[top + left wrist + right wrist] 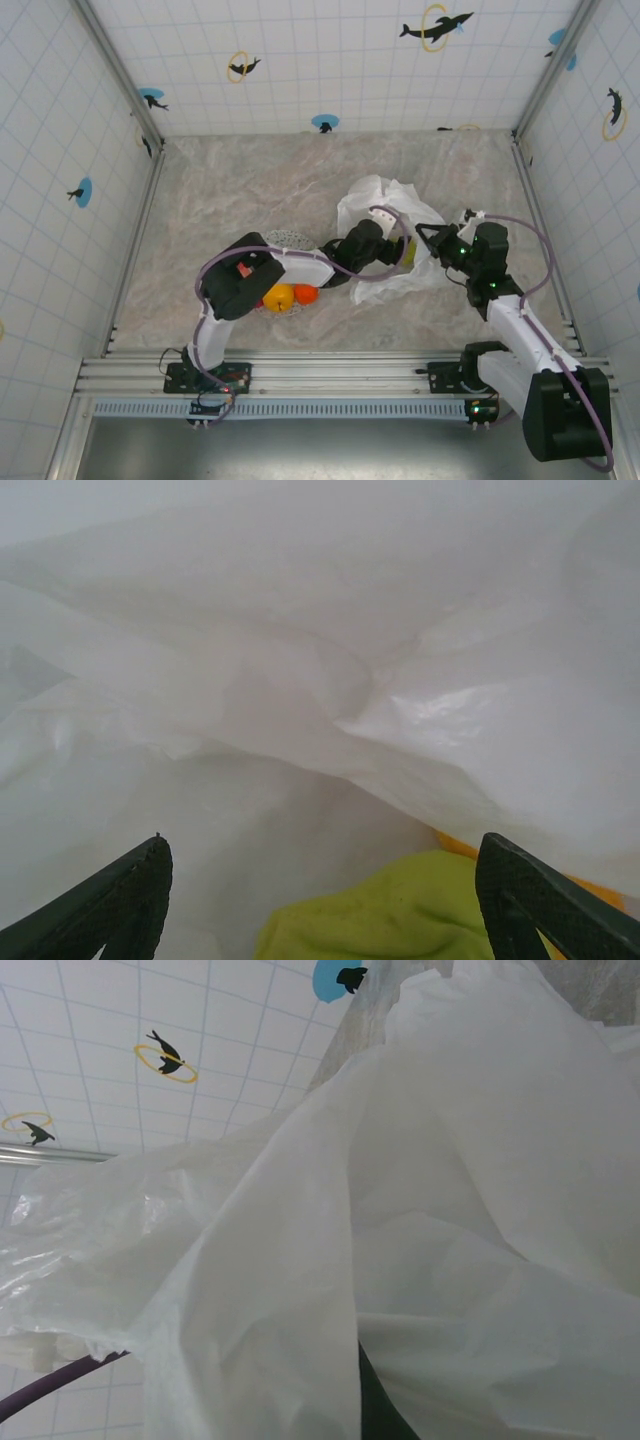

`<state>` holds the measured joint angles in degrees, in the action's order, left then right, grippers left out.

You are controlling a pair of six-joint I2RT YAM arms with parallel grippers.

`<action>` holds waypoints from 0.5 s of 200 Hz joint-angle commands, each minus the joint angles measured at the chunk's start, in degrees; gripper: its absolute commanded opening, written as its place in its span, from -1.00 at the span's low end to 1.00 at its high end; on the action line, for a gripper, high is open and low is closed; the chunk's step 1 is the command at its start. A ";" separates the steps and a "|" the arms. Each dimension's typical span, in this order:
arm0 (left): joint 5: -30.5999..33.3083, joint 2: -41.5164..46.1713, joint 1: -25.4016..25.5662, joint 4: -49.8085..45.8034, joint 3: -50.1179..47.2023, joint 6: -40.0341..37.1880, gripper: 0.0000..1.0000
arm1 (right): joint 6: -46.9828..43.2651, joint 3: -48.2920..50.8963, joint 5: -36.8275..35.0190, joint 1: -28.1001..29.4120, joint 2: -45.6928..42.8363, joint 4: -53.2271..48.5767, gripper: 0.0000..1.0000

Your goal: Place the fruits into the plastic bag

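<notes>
My left claw [322, 842] hangs wide open and empty inside the plastic bag [385, 200], over a green fruit [400, 910]. My right claw [425, 235] pinches the bag. 3 fruits [279, 297] wait outside.

Bright, even diffuse light; faint shadows on worktop [250, 180]; glare patch on plastic bag [435, 715]; wrist close-ups soft.

One plastic bag [385, 197], one plate [286, 240], one yellow fruit [279, 297], one orange fruit [307, 294], one red fruit, and one green fruit [390, 915] inside the bag.
</notes>
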<state>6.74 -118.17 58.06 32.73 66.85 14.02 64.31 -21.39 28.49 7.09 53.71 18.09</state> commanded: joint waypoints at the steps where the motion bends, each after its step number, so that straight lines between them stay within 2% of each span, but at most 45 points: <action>1: -3.56 5.28 -0.23 -1.99 -1.57 0.83 0.60 | -2.50 0.41 -0.73 -0.66 -0.67 -0.37 -1.00; 62: -10.21 16.25 -0.42 -12.19 -8.66 0.92 0.51 | -13.80 -3.49 -5.22 -0.92 -0.50 -10.49 -1.00; 100: -18.19 24.60 -1.05 -15.81 -15.01 3.59 0.51 | -16.51 -3.84 -5.99 -0.94 -0.06 -12.32 -1.00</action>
<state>-4.51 -98.63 57.67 21.34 55.37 15.16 51.48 -22.98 24.01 6.33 53.71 8.23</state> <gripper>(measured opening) 0.754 0.044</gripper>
